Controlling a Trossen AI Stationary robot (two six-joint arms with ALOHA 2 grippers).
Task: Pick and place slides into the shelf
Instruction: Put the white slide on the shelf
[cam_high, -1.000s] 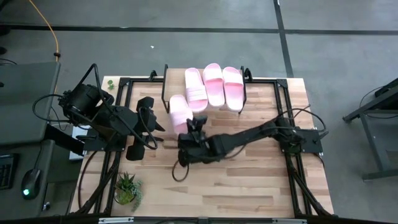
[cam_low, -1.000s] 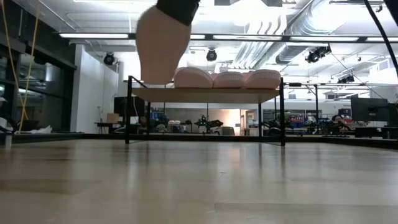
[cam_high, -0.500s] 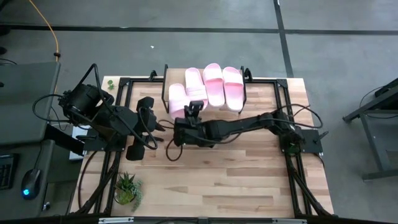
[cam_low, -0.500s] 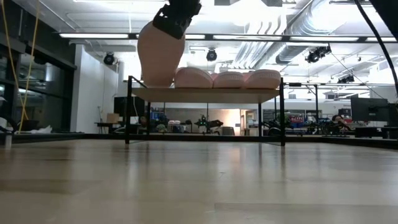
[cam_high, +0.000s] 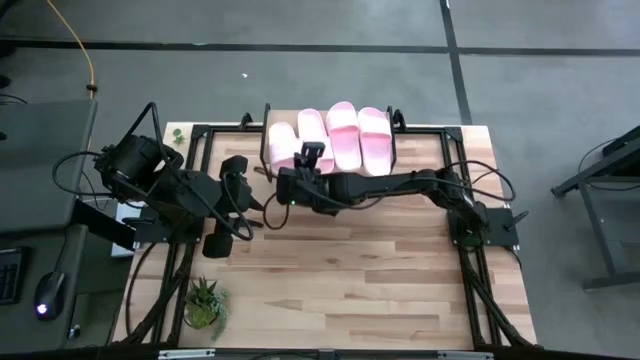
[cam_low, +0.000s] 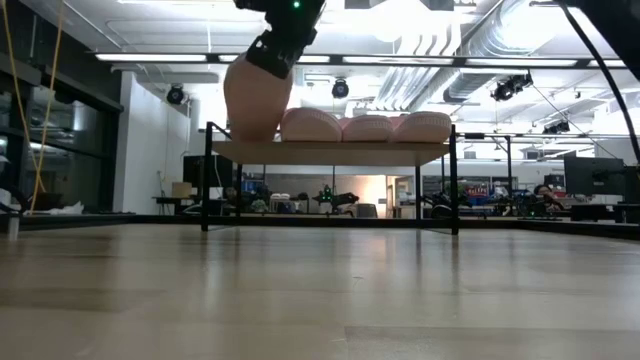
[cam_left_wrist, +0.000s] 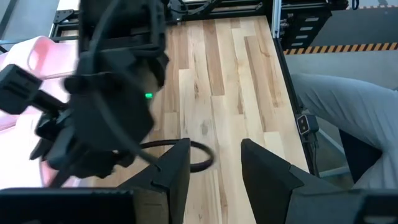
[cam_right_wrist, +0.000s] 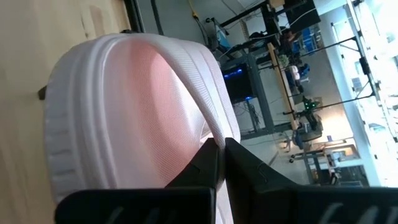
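- High view: the fourth pale pink ribbed-strap slide (cam_high: 281, 146) is held over the free left end of the light wooden plank shelf on black legs (cam_high: 393, 152), beside three slides already lined up there. It should be lowered level, parallel to its neighbours.
- Low view: only here is the held slide seen tilted, heel nearly at plank height.
- Right wrist view: the right gripper (cam_right_wrist: 219, 163) is pinched tight on the strap.
- Left wrist view: the left gripper (cam_left_wrist: 214, 165) waits above the table, fingers parted, empty.
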